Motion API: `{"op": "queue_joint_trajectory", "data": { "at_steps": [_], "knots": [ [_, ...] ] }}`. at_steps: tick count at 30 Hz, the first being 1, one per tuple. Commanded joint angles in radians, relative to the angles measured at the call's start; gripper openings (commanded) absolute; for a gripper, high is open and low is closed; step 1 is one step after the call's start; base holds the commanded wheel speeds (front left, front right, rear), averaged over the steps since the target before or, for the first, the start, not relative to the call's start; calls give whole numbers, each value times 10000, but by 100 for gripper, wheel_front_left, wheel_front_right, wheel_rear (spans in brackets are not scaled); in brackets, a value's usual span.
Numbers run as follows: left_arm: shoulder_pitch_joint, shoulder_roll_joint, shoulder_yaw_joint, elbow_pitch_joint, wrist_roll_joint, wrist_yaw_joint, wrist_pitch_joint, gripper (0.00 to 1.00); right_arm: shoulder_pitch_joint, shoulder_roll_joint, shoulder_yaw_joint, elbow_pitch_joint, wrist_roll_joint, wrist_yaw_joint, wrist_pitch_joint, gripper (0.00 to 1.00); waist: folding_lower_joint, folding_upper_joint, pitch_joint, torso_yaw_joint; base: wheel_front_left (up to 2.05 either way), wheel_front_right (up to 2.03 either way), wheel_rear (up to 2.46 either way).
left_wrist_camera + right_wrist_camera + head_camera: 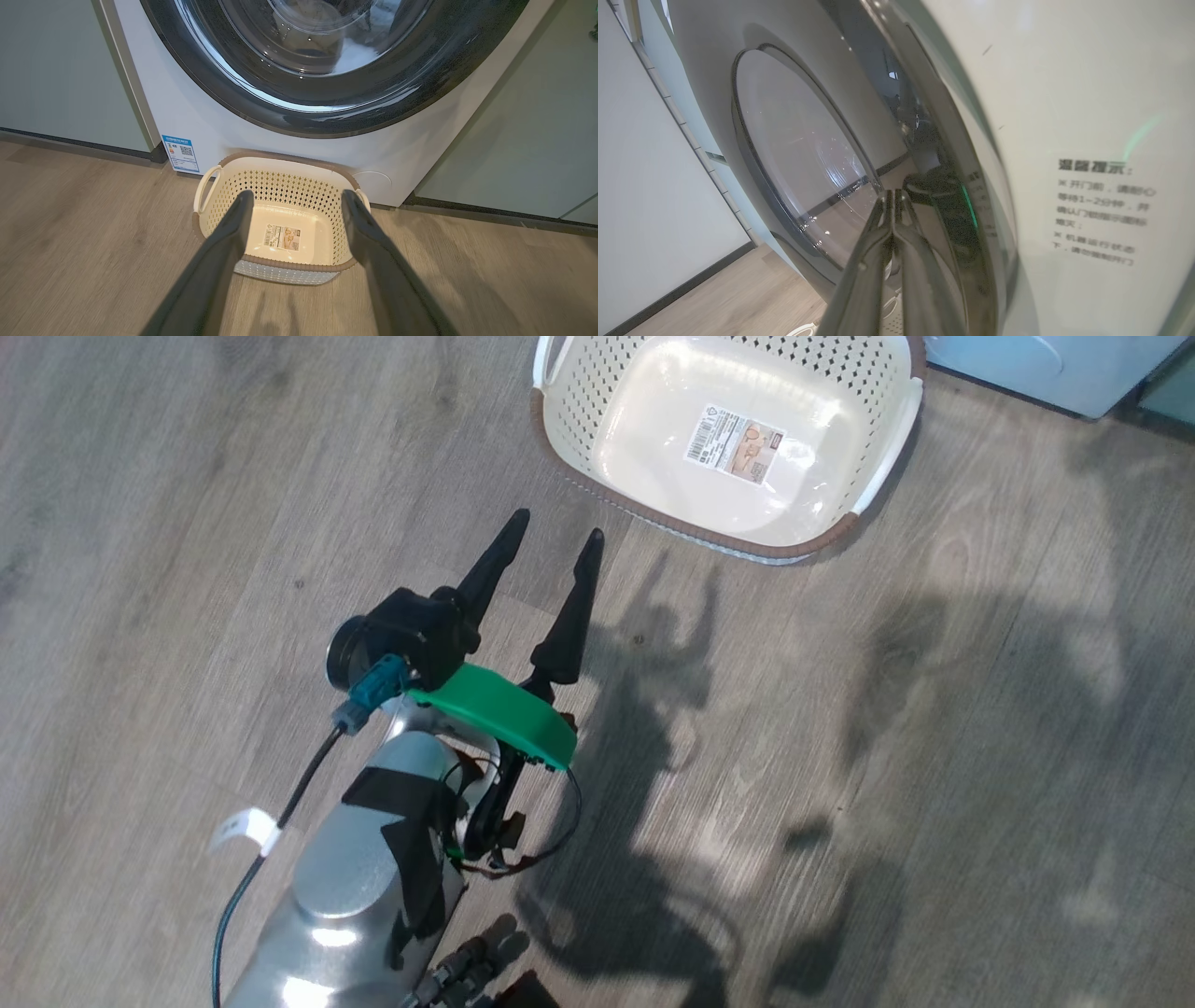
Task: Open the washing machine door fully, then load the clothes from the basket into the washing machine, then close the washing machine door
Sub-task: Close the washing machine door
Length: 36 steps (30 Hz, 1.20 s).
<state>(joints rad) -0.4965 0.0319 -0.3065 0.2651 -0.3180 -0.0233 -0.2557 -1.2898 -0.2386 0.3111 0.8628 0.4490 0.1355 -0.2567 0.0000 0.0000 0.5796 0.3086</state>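
The washing machine door (327, 122), at the top of my left wrist view, looks shut, though I can't confirm the latch. My right gripper (893, 195), fingers pressed together at its glossy rim, could skid off while pushing. My left gripper (555, 525) hangs spread and empty near the empty basket (691, 529).

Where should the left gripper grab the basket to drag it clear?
Pinch the basket by its near brown rim from above, one finger inside, one outside. It stands upright and empty, far wall by the washing machine, so the near edge is probably the freest for the open left gripper.
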Motion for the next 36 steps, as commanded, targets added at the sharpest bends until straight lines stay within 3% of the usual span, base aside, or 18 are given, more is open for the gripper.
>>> {"op": "queue_joint_trajectory", "data": {
  "at_steps": [1,14,27,29,34,36],
  "knots": [
    [-64,183,287,-309,-26,29,-61,100,-513,110,-174,-348,67,-48,-51,0,0,0,-32,-12,0,0,0],
    [380,183,915,177,321,-208,-61,100,1876,500,1167,-1773,709,-48,-51,0,0,0,-1443,-180,0,0,0],
    [1019,243,2398,1074,1221,-903,-61,100,5522,902,745,-3098,680,-48,-51,0,0,0,-3812,-871,0,0,0],
    [1064,288,2643,1243,1229,-966,-61,100,6095,990,576,-3266,668,-48,-51,6,0,0,-4151,-994,0,0,0],
    [1160,502,3140,1422,1175,-1047,-61,100,7403,1116,-109,-3890,394,-48,-51,39,0,0,-4708,-1323,0,0,0],
    [1212,568,3294,1480,1127,-1059,-61,100,7906,1218,-620,-4125,315,-48,-51,70,0,0,-4876,-1463,0,0,0]
  ]
}}
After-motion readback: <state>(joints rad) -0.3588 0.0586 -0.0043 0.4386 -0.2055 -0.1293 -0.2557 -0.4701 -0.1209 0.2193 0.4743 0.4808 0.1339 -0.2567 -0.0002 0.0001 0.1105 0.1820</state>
